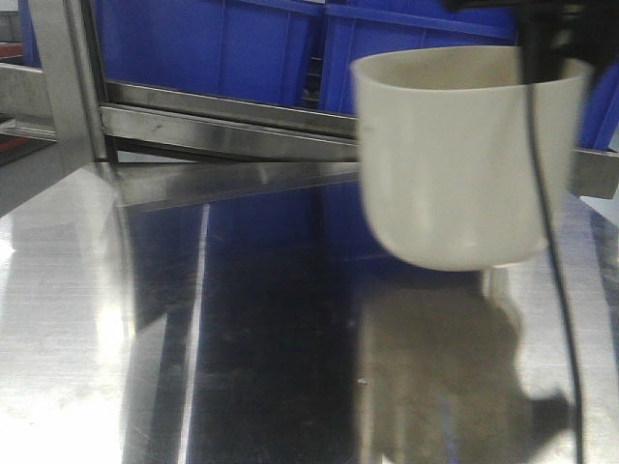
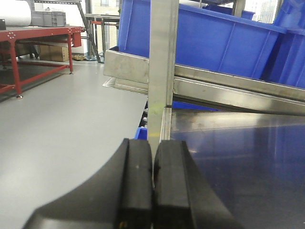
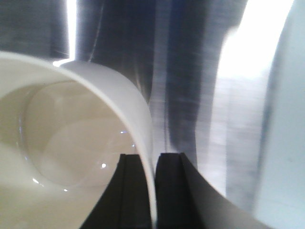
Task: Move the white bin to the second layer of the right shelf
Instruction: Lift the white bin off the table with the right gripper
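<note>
The white bin (image 1: 455, 155) hangs in the air above the steel tabletop (image 1: 242, 329), in front of the rack. My right gripper (image 3: 153, 160) is shut on the bin's rim (image 3: 138, 119), one finger inside the wall and one outside; in the front view only its dark body and cable (image 1: 546, 39) show at the bin's right rim. The bin is empty inside (image 3: 62, 138). My left gripper (image 2: 153, 148) is shut and empty, held level and pointing toward the rack post (image 2: 162, 67) from well back. A roller shelf level is not visible.
Blue crates (image 1: 222, 43) sit on the slanted steel rack rail (image 1: 222, 121) behind the table, also in the left wrist view (image 2: 209, 40). A red-framed bench (image 2: 33, 43) stands far left across the grey floor (image 2: 57, 124).
</note>
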{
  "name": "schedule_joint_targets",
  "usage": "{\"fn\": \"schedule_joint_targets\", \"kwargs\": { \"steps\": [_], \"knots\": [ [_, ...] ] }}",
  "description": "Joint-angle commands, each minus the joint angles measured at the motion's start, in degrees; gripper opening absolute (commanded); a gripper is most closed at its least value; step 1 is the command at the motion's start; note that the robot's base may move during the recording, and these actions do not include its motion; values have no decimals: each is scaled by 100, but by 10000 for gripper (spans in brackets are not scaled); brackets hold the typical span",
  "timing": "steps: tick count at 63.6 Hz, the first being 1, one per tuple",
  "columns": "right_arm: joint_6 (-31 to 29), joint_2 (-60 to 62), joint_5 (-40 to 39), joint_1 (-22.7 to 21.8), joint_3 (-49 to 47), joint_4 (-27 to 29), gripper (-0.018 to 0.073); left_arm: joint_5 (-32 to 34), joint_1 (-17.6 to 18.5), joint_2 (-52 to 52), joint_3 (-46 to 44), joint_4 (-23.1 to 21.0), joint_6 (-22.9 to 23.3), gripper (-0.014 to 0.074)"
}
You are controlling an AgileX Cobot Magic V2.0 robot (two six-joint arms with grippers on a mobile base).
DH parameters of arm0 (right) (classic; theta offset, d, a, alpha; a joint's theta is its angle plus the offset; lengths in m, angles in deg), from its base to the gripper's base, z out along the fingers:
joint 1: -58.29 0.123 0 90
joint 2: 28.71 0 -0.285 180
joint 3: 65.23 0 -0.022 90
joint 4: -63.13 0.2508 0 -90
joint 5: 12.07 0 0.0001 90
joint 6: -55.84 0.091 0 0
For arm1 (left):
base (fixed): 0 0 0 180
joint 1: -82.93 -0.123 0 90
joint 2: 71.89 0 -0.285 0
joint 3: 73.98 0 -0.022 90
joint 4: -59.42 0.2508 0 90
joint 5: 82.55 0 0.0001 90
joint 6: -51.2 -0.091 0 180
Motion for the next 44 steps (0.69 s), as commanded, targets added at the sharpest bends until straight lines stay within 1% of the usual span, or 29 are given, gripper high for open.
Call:
{"fn": "schedule_joint_targets", "kwargs": {
  "steps": [1,6,11,20,24,28,37,44],
  "knots": [
    [-561,714,-472,-434,316,237,51,466,6,-94,156,-30,30,85],
    [-918,1127,-822,-831,773,439,51,466,6,-94,156,-30,30,85],
    [-1190,1563,-1143,-1203,1301,518,51,466,6,-94,156,-30,30,85],
    [-1387,2357,-1678,-1736,2231,524,51,466,6,-94,156,-30,30,85],
    [-1399,2677,-1906,-1880,2629,524,51,466,6,-94,156,-30,30,85],
    [-1399,3042,-2197,-1963,2970,524,51,466,6,-94,156,-30,30,85],
    [-1399,3752,-2741,-1968,3617,524,51,466,6,-94,156,-30,30,85],
    [-1399,4249,-2891,-1968,3978,524,51,466,6,-94,156,-30,30,85]
  ]
}}
